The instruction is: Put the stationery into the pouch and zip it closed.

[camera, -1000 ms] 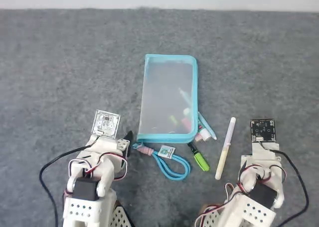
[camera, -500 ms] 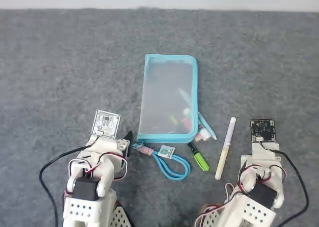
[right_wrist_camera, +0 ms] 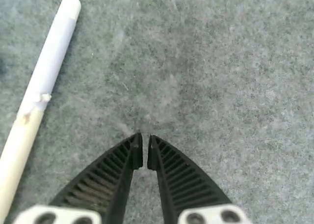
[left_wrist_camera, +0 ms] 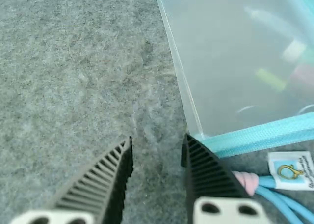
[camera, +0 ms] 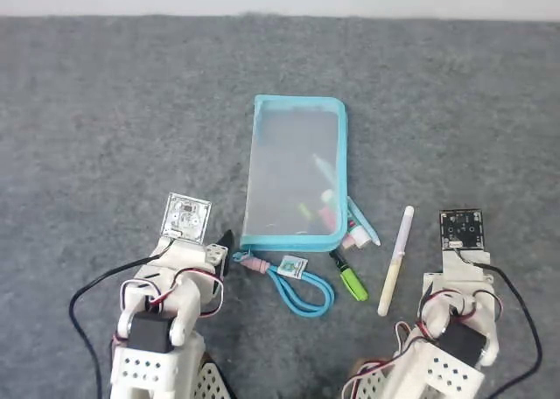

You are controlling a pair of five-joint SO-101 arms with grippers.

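Note:
A clear pouch (camera: 294,173) with a blue zip edge lies mid-table with several pens inside; a pink and a blue pen (camera: 361,228) stick out of its near right corner. A green highlighter (camera: 351,278) and a white-and-cream pen (camera: 396,259) lie beside it on the grey felt. A blue loop strap (camera: 301,292) with a tag trails from the zip. My left gripper (left_wrist_camera: 156,153) is open, just off the pouch's (left_wrist_camera: 235,67) near left corner. My right gripper (right_wrist_camera: 144,146) is shut on nothing, to the right of the white-and-cream pen (right_wrist_camera: 37,98).
Grey felt (camera: 114,119) covers the whole table, with bare room to the left, right and far side of the pouch. The arm bases (camera: 162,346) stand at the near edge.

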